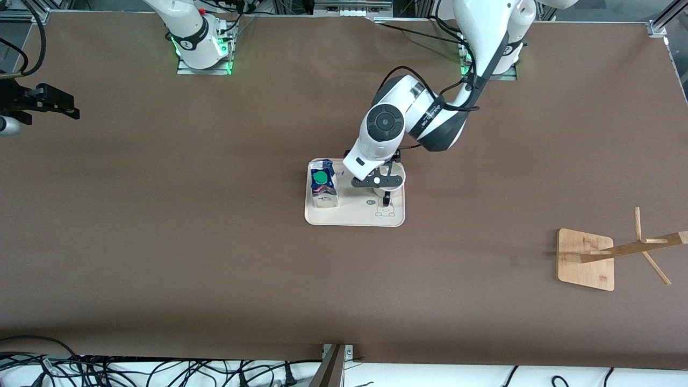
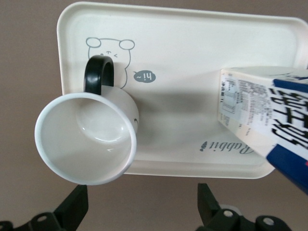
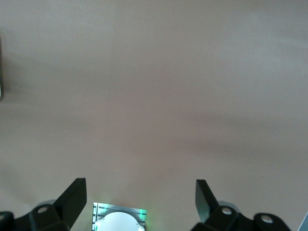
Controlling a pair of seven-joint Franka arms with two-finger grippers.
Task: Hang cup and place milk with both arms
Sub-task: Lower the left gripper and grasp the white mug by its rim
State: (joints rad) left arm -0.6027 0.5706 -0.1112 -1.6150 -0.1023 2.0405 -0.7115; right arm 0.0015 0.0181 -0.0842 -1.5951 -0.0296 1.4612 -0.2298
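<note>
Hovering w/ jaws apart, left gripper seemingly over cup.

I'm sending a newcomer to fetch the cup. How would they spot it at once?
Find the cream tray mid-table. Two things stand on it; the cup is the white mug under the left tool, with a black loop handle, unlike the blue-and-white milk.

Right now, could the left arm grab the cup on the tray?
Probably yes: the left gripper hangs open over the cup, and the milk stands apart on the tray.
</note>
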